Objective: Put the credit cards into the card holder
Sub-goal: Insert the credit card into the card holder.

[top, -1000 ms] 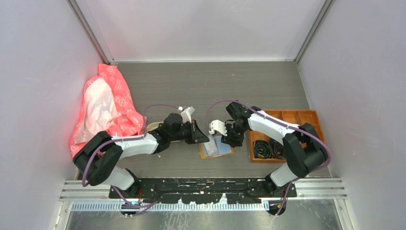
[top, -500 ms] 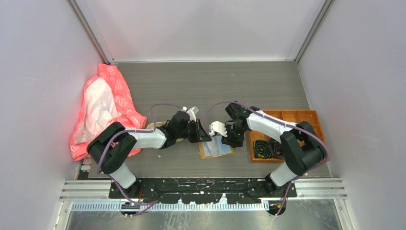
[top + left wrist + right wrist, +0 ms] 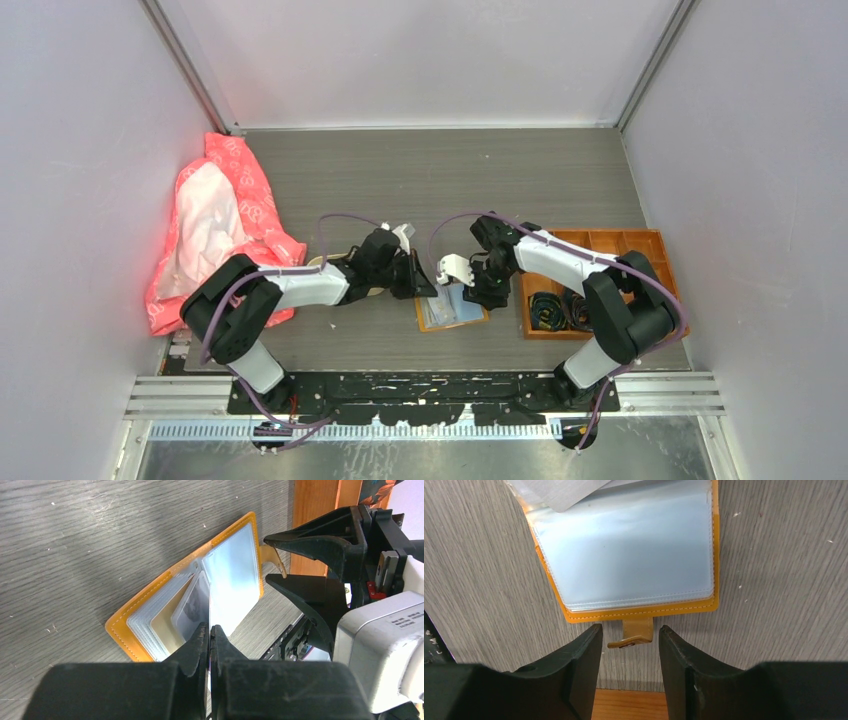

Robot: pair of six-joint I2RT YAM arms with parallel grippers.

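The left gripper (image 3: 424,282) is holding still over the table (image 3: 420,180). A second ago it was already sitting at the left edge of the card holder (image 3: 589,616). It is still reaching right over the holder's left edge. The right gripper (image 3: 630,628) is hardly moving. The card holder is staying in the same spot. It is lying open and flat on the table between the two grippers, just beside the orange box (image 3: 600,245).

The left gripper is pinching shut, and it looks like it is squeezing a thin pale card (image 3: 559,492) by one end. The far end of the card is poking in over a corner of the holder, by the clear pockets (image 3: 634,550). It is hard to tell if the card is going inside a pocket or only lying on top.

The right gripper is standing half open and gripping nothing. Its two fingers are sitting one on each side of the little snap tab (image 3: 636,630), near it but not touching it. It is probably waiting there to stop the holder from sliding.

So the card is getting to the place where it needs to go. It is likely not all the way in yet. A soft, straight push looks like the next need, or the card may bend or shove the holder away.
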